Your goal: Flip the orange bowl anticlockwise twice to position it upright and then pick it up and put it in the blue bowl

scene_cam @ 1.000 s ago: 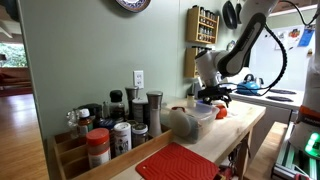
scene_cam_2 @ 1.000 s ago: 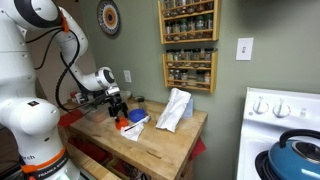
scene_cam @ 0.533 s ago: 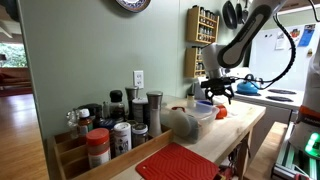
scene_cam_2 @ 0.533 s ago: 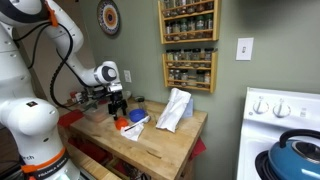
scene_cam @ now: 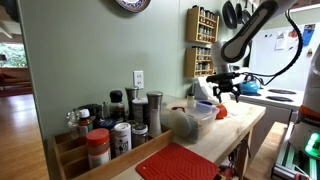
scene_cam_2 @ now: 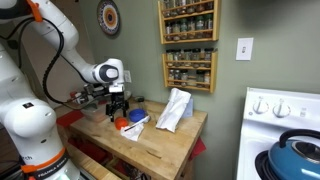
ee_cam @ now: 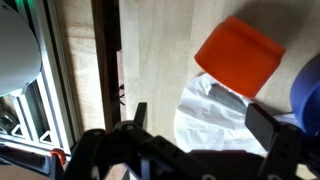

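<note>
Hovering over the light wooden butcher-block counter (scene_cam_2: 165, 140), your claw (scene_cam_2: 117, 102) stands wide open with nothing between its fingers. Below it and clear of it, the small round orange-red plastic bowl (scene_cam_2: 121, 124) sits on the counter. In the wrist view you see that bowl (ee_cam: 240, 55) beyond the fingertips, nearer the right one, against a crinkled white sheet (ee_cam: 215, 110) and beside the rounded blue bowl (ee_cam: 310, 85).

Blue bowl (ee_cam: 309, 88) cut off at right edge.
</note>
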Motion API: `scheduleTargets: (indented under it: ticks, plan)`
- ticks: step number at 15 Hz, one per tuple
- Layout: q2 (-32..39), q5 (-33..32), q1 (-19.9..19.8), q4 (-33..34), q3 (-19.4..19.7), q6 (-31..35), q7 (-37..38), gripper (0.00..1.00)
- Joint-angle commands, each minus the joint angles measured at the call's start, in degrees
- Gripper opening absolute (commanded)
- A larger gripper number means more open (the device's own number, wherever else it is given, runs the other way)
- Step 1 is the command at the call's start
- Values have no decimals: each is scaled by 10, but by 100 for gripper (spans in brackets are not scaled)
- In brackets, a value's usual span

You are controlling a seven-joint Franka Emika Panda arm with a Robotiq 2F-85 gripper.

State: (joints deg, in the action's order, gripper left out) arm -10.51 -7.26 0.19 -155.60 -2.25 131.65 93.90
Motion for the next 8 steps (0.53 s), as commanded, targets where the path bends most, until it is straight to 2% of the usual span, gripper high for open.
scheduleTargets:
  ticks: [1,8]
  plan:
    - [-17,31,-24,-28,9,-1,13,100]
    - [14,181,-23,-17,35,5,-89,100]
